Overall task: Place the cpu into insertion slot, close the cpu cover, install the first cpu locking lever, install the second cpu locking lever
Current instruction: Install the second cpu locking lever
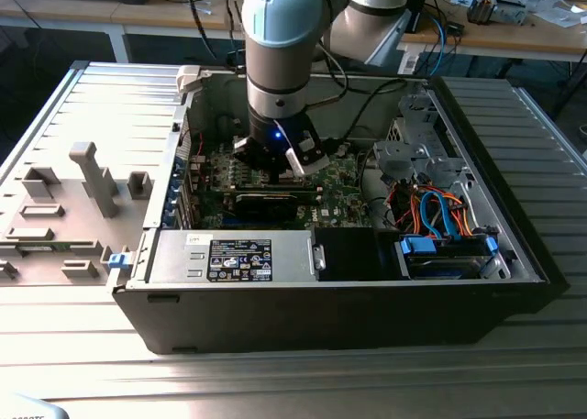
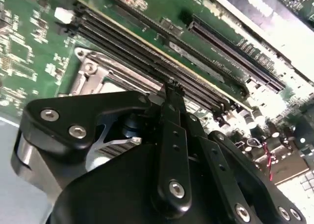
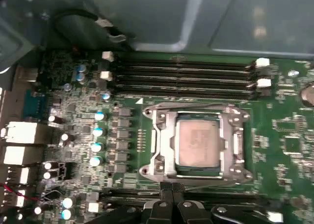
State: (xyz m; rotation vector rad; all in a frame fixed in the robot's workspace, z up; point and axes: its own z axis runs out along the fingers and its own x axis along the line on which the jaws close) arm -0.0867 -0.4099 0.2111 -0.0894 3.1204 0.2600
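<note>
In the first wrist view the cpu (image 3: pixel 197 142) lies silver face up in the insertion slot (image 3: pixel 162 150), ringed by green board. The cpu cover (image 3: pixel 234 136) lies flat around it as a silver frame, with the chip showing through its window. I cannot tell how the locking levers stand. My gripper (image 3: pixel 172 186) is shut with nothing between its fingers, its tips just beside the socket's edge and not touching the cpu. The second wrist view shows the gripper (image 2: pixel 171 89) over long memory slots, with a corner of the cover (image 2: pixel 91 69) behind it. In the exterior view the gripper (image 1: pixel 275 158) hangs low inside the computer case.
Long black memory slots (image 3: pixel 181 77) run beside the socket. A black labelled power-supply box (image 1: pixel 240 259) sits along the case's front edge, with a drive cage and coloured cables (image 1: pixel 440 217) at the exterior view's right. Grey fixtures (image 1: pixel 92 176) stand on the table at its left.
</note>
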